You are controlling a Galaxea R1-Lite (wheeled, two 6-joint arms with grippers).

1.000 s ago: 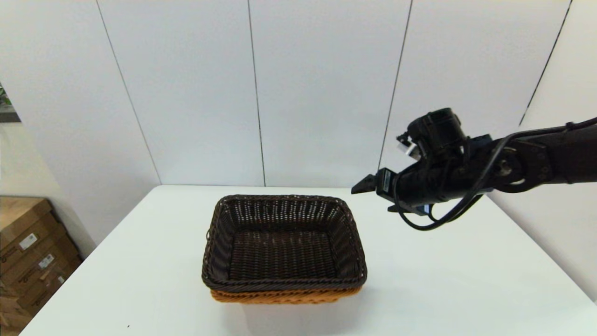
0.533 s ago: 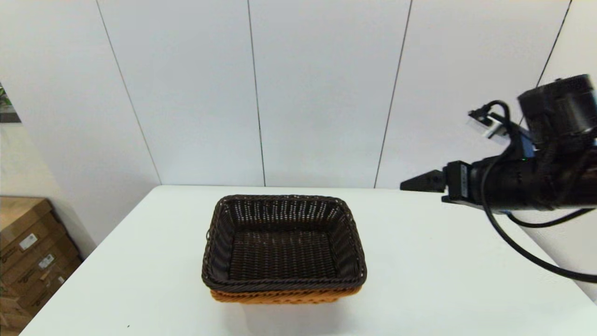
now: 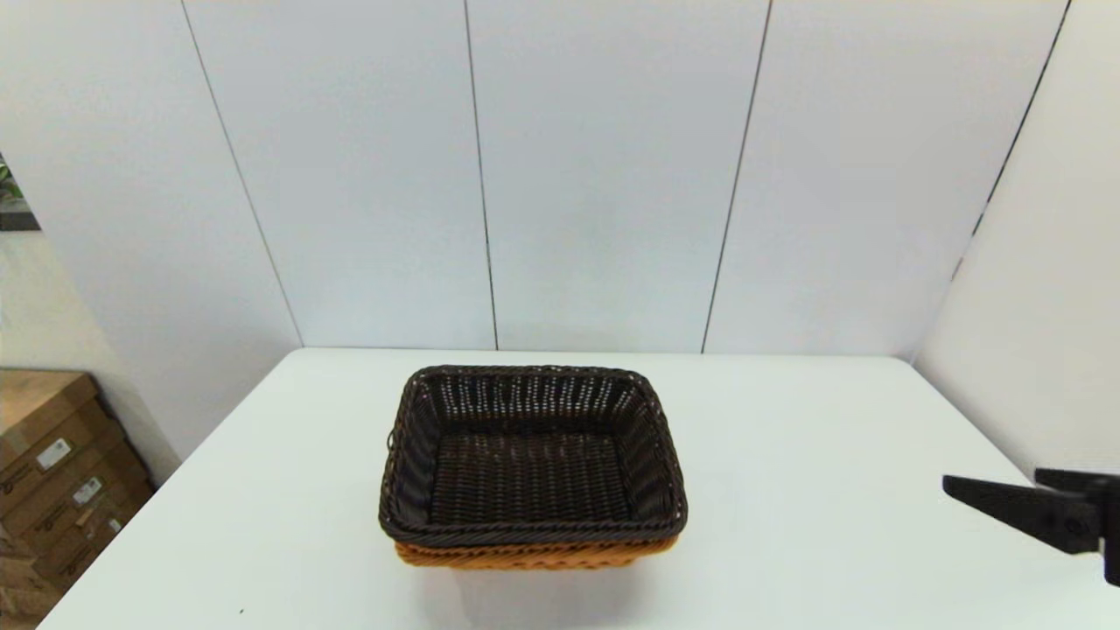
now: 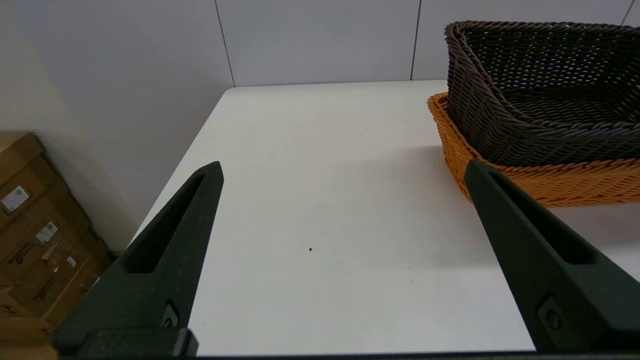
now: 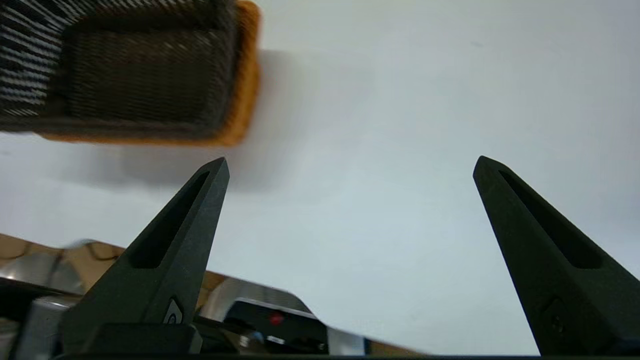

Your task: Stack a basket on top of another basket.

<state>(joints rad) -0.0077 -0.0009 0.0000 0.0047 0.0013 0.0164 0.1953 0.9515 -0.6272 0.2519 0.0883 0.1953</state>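
Right gripper [image 5: 350,165] raised at the tabletop's [image 3: 831,490] right edge, fingers spread, empty, left gripper [image 4: 342,167] spread beside the orange basket [image 4: 550,182] holding the dark basket [image 3: 532,455]

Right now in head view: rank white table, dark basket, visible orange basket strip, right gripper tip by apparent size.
1. White table
2. Dark basket
3. Orange basket strip and right gripper tip: look alike; the gripper is cropped and nearer the camera, so unranked.
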